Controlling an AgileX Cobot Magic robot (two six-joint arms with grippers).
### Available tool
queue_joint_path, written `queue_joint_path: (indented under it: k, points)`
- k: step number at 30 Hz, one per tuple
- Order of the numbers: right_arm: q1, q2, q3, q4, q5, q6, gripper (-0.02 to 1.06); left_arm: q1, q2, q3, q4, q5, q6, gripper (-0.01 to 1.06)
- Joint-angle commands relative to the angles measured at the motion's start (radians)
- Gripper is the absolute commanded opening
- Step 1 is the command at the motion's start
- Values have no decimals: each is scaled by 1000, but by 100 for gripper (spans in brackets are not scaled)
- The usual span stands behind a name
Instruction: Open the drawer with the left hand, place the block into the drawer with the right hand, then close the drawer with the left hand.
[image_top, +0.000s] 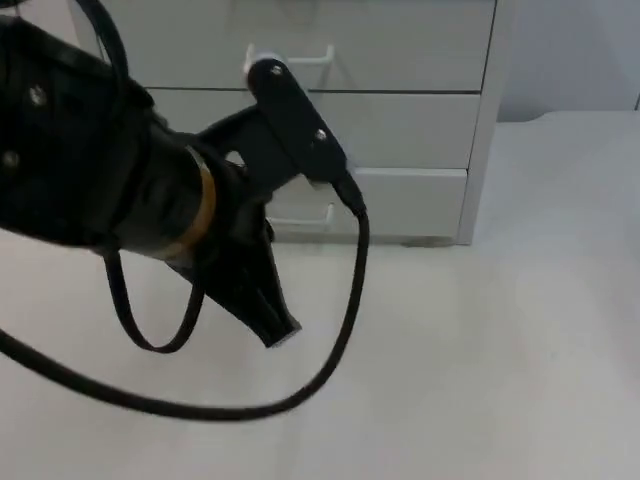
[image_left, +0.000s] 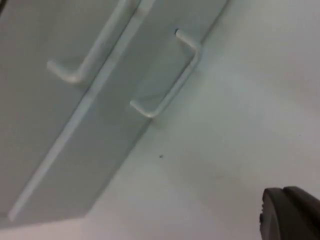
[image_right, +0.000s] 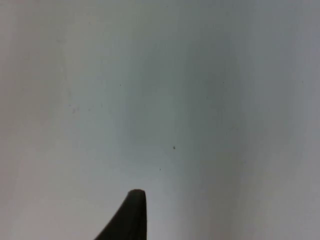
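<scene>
Top view had the white table (image_top: 500, 350) running back to a grey-white drawer unit (image_top: 410, 120) with three drawer fronts, the bottom one sticking out slightly, the others shut. Left arm (image_top: 90, 170) took up much of the frame, reaching over the table in front of the unit. Left gripper (image_top: 272, 322) hung low above the table, just ahead of the bottom drawer (image_top: 410, 200), apart from it; its fingers were closed. Left wrist view showed the bottom drawer's handle (image_left: 167, 82) and the next handle up (image_left: 92, 47), both untouched. Right wrist view gave bare table and the right gripper's fingertip (image_right: 131, 215); spread impossible to tell.
</scene>
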Motion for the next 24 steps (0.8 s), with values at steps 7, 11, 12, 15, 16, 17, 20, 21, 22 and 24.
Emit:
queue_joint_path:
  k: [7, 11, 12, 15, 16, 17, 20, 21, 22, 24]
  points:
    - [-6, -8, 5, 0, -10, 0, 105, 248, -82, 5, -609, 37, 326, 0]
    - [-6, -8, 5, 0, -10, 0, 105, 406, -103, 5, -845, 53, 438, 0]
    - [-6, -8, 5, 0, -10, 0, 105, 447, -111, 5, -917, 57, 493, 0]
    - [-6, -8, 5, 0, -10, 0, 105, 560, -130, 5, -1123, 81, 678, 0]
    - [-6, -8, 5, 0, -10, 0, 105, 594, -137, 5, -1194, 86, 727, 0]
    - [-6, -8, 5, 0, -10, 0, 105, 624, -142, 5, -1249, 91, 786, 0]
    - [-6, -8, 5, 0, -10, 0, 105, 676, -151, 5, -1377, 113, 903, 0]
    - [-6, -8, 5, 6, -12, 0, 105, 704, -154, 5, -1436, 130, 948, 0]
    - [-6, -8, 5, 6, -12, 0, 105, 728, -158, 5, -1483, 148, 1003, 0]
    - [-6, -8, 5, 6, -12, 0, 105, 752, -163, 5, -1529, 164, 1054, 0]
